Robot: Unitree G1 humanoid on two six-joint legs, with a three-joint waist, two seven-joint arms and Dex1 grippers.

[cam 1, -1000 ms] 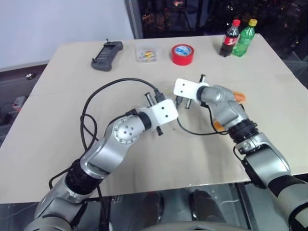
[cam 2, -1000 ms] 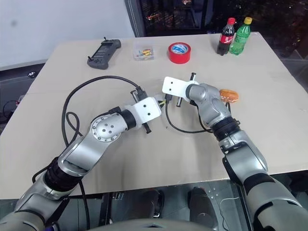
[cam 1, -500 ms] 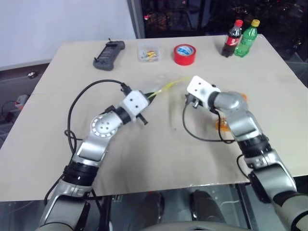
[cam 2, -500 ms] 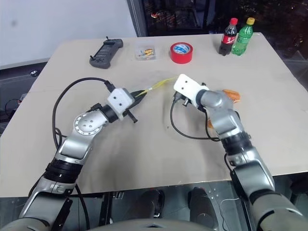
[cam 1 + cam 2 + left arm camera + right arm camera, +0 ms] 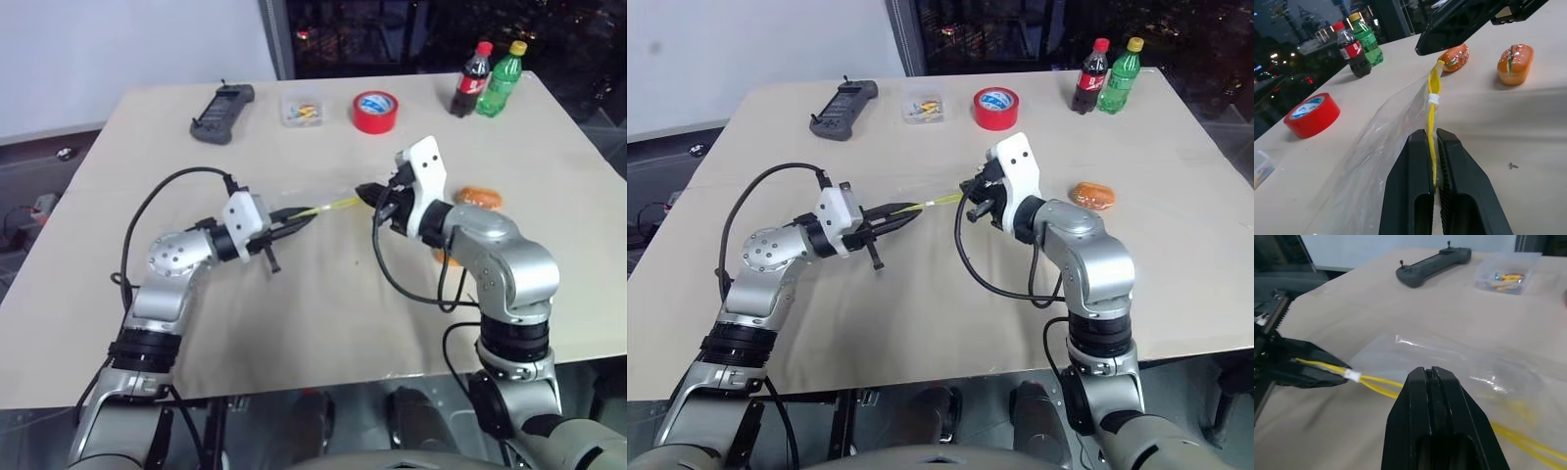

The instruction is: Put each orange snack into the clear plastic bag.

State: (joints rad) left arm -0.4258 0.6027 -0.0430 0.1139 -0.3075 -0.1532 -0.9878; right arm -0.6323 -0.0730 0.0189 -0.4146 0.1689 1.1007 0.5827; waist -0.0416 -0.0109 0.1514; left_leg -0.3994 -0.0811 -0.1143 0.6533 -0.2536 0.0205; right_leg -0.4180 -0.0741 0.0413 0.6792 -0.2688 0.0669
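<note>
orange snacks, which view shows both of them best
The left wrist view: both orange snacks lie on the table unblocked and apart. In the left eye view one is clear and the other peeks out behind the right arm; the right eye view shows one.

Beige table, matte and flat, edges visible on all sides in the head views. Along the far edge: dark handheld controller lying flat toward the left, small clear box of coloured bits beside it, red tape roll lying flat near the middle, then cola bottle and green bottle standing upright, just beside each other, toward the far right corner. On the right side, two orange snacks resting on the surface, near each other but apart.
</note>
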